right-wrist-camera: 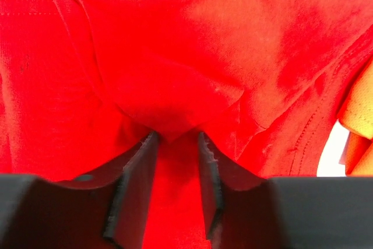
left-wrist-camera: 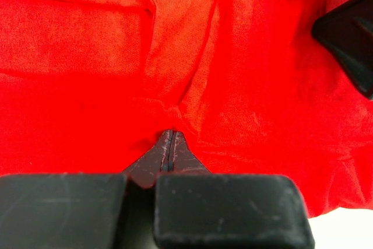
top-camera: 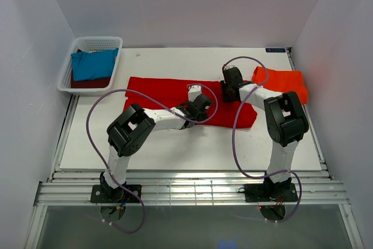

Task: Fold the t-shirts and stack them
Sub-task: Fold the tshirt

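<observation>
Starting at the upper left of the overhead view, a white mesh basket [top-camera: 64, 77] holds a teal-blue t-shirt [top-camera: 93, 65] lying on top of a dark maroon t-shirt [top-camera: 87, 83], of which only a strip shows along the lower edge. To its right, the bright red t-shirt [top-camera: 157, 91] lies spread as a long band across the middle of the white table [top-camera: 175, 144], running from near the basket towards the right of centre.

The left gripper [top-camera: 198, 107] rests on the lower right part of that band. In its wrist view the fingers [left-wrist-camera: 183, 157] are pressed together with only a hairline between them, and creases in the red cloth gather at their tips (it looks like a pinch on a thin fold).

Just to the right and a little higher in the frame, the right gripper [top-camera: 231, 88] sits at the red shirt's right end. Its fingers [right-wrist-camera: 137, 185] stand apart, with a peak of red cloth in the gap between the tips and more red cloth running down between them; the fold does not look squeezed.

At the upper right, the orange-red t-shirt [top-camera: 282, 83] lies folded on the table, just beside the right gripper.
</observation>
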`<move>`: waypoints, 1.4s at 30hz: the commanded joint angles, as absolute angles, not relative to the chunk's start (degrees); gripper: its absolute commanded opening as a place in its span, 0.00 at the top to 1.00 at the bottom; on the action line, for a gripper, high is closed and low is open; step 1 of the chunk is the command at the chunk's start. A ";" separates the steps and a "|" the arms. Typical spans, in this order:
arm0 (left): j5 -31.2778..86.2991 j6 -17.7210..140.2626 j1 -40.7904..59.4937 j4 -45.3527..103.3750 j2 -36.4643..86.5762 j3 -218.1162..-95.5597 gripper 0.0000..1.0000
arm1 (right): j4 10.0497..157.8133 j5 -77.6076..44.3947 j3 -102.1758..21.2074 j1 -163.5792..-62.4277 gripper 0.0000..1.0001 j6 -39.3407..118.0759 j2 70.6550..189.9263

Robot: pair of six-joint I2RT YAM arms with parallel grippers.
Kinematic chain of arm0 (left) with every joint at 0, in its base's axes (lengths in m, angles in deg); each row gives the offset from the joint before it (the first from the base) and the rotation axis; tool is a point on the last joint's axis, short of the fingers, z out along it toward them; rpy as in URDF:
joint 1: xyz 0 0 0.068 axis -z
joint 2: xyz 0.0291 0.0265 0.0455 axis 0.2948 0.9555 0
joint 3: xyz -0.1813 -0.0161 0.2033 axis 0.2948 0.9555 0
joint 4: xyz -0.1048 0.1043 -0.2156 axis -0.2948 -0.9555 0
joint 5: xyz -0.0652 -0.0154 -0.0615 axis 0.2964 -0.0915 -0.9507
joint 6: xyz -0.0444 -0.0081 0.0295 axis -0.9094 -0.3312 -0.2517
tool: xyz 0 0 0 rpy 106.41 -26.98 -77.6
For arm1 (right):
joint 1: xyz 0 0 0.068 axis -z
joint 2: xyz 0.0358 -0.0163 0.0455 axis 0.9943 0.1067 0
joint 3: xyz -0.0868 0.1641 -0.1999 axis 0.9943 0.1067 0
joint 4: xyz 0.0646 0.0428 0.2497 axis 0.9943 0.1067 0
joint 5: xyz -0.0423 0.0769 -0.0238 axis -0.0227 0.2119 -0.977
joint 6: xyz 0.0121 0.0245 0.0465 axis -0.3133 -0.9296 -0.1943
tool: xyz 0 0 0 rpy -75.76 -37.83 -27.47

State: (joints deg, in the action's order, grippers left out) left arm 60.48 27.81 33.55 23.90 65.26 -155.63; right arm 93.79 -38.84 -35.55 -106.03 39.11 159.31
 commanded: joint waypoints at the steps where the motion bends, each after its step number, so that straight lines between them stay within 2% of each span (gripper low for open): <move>1: 61.52 27.85 33.74 21.19 62.24 -154.63 1.00 | 91.95 -39.81 -38.32 -106.29 0.62 39.59 158.63; 6: 61.61 27.67 33.74 21.02 62.06 -154.37 1.00 | 92.13 -39.11 -39.47 -106.20 0.72 40.20 159.78; 7: 61.61 27.67 33.74 20.93 62.06 -154.37 1.00 | 91.95 -39.01 -39.47 -106.20 0.79 40.21 159.78; 10: 61.61 27.59 33.83 20.76 62.15 -154.28 1.00 | 91.95 -39.27 -39.56 -106.20 0.92 40.29 159.51; 16: 61.35 26.97 33.74 20.67 62.24 -153.84 1.00 | 91.69 -43.22 -41.13 -106.03 0.92 41.44 159.51; 30: 62.58 26.62 33.83 19.88 61.01 -152.70 1.00 | 94.41 -54.03 -55.90 -105.06 0.92 44.86 169.87; 37: 63.81 26.44 33.74 19.52 60.57 -152.43 1.00 | 94.41 -57.82 -53.63 -105.15 0.92 43.64 168.57; 38: 63.90 26.79 33.83 19.96 60.48 -152.61 1.00 | 94.24 -57.47 -52.58 -105.06 0.92 42.68 165.96; 41: 64.51 30.30 34.18 21.36 60.04 -155.24 1.00 | 91.52 -53.89 -44.96 -105.58 0.74 42.49 159.54; 42: 64.95 33.01 34.27 21.98 59.69 -156.90 1.00 | 89.33 -52.82 -42.83 -105.85 0.62 42.75 154.90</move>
State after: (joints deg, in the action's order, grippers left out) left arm 62.67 27.99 33.75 22.83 63.60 -153.90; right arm 93.05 -54.25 -47.94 -105.31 43.00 165.57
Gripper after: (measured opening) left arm 0.019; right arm 0.301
